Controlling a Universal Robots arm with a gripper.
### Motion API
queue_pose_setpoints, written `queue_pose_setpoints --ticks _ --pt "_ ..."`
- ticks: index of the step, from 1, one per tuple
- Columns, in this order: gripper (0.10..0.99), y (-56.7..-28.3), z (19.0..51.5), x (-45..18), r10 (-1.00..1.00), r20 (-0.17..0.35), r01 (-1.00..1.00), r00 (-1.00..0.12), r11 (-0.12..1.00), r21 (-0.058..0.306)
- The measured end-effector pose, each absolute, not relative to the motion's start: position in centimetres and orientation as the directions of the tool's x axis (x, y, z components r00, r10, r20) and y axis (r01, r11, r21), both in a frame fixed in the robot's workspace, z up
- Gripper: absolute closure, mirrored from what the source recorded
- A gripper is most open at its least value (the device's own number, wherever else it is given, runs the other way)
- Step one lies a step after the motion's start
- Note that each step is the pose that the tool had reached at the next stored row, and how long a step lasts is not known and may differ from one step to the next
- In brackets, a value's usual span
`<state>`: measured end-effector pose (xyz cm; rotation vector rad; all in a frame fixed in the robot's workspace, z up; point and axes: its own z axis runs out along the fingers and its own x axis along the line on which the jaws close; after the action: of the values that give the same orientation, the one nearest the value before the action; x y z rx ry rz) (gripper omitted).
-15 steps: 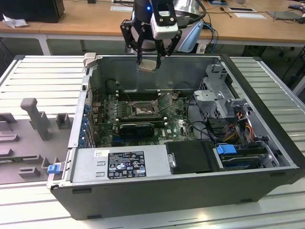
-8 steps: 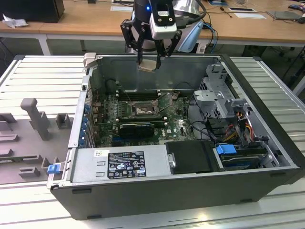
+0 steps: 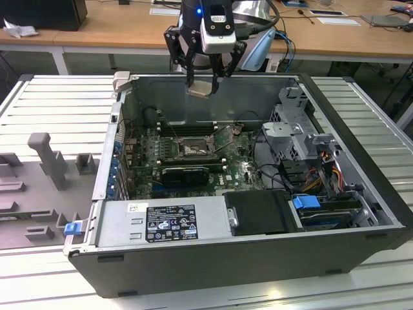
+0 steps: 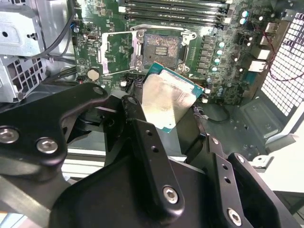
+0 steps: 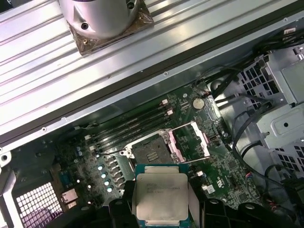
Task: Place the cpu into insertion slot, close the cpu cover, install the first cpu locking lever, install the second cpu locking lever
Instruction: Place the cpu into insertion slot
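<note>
Jaws pinch the cpu (image 5: 161, 197) by its edges, held in air above the insertion slot (image 5: 149, 153). Flat square chip, pale silver-grey face, green rim. The cpu cover (image 4: 101, 56) stands open beside slot.

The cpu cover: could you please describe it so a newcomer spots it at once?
Inside the open computer case, find the green motherboard. The cpu cover is flipped open beside the insertion slot: a thin silver frame with a square window, unlike the long memory slots.
</note>
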<state>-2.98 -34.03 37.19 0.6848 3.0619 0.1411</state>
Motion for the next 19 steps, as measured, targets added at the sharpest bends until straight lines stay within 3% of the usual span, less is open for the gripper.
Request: queue_pose_setpoints --ticks 19 --pt "0.561 -34.03 36.98 -2.96 0.496 0.018 0.496 -0.868 0.864 0.086"
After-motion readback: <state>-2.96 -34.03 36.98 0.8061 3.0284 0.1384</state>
